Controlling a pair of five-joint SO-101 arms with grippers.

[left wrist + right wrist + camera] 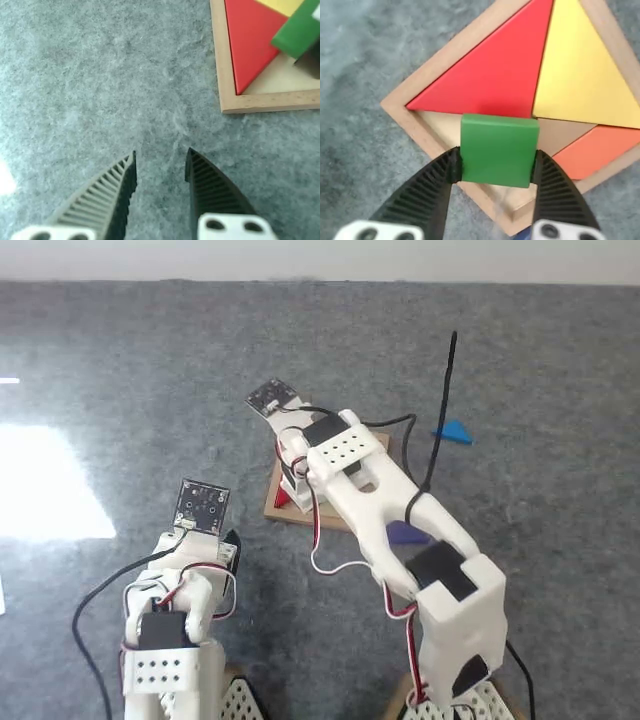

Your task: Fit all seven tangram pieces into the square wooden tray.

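1. Worktop [120, 340]: grey, felt-like surface under everything you see.
2. Left gripper [161, 154]: your leftmost item, hanging low over bare worktop just outside the tray's corner. Its fingers [120, 185] stand moderately apart with nothing between them.
3. Square wooden tray [420, 85]: lies flat near the middle of the worktop, beneath your right arm. Inside it, a red triangle [490, 80] and a yellow triangle [575, 75] lie edge to edge, with an orange piece [592, 150] against the yellow one. Part of the floor is bare wood.
4. Right gripper [497, 154]: over the tray's bare part. Its fingers [427, 190] are closed on the green square [499, 150], one on each opposite side, the square filling the gap between the tips. The square sits just beside one of the red triangle's short edges; you cannot tell whether it touches the tray floor.
5. Purple piece [408, 532]: on the worktop just right of the tray, partly hidden by your right arm.
6. Blue triangle [453, 431]: farthest right, on the worktop, apart from the tray.
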